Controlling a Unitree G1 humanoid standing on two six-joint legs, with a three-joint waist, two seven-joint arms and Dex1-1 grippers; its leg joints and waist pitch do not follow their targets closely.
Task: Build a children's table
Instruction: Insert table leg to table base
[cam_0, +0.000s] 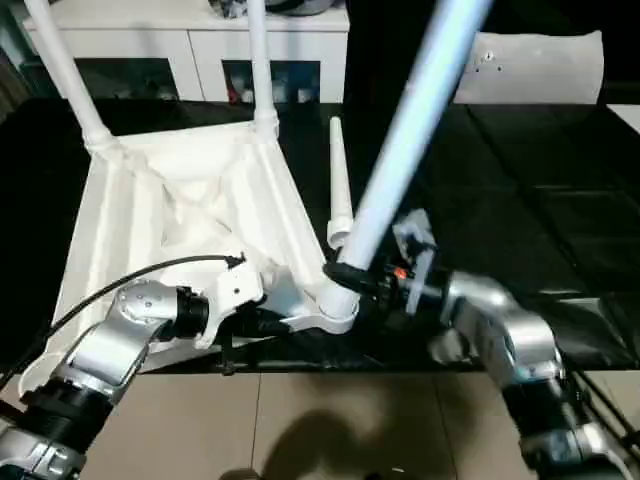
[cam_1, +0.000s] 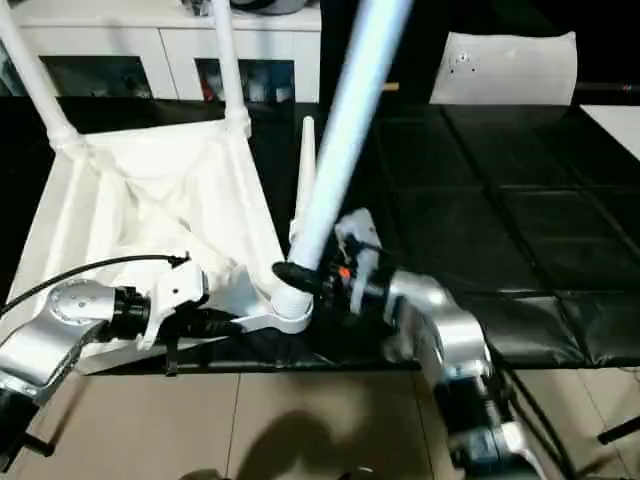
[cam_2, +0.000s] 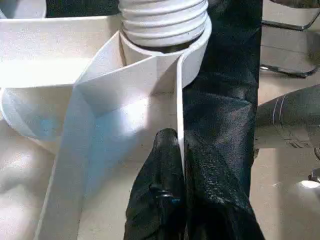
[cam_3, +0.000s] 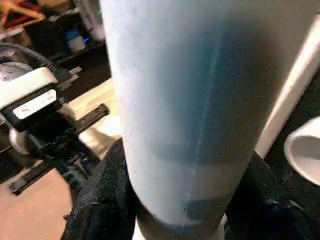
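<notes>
Here, the white plastic children's table (cam_0: 180, 215) lies upside down on a black, glossy, creased sheet (cam_0: 520, 200), ribbed underside up, with two tapered round legs (cam_0: 258, 60) standing in its far corner sockets. A third long white leg (cam_0: 410, 130) leans in the near corner socket (cam_0: 335, 305), its ridged thread visible at the collar. The right gripper (cam_0: 350, 275) is clamped around that leg's base. The left gripper (cam_2: 180, 165) pinches the tabletop's thin rim wall beside the socket. A fourth leg (cam_0: 338, 180) lies loose on the sheet just beside the table. Behind stands a white cabinet (cam_0: 200, 50) with glass fronts.
</notes>
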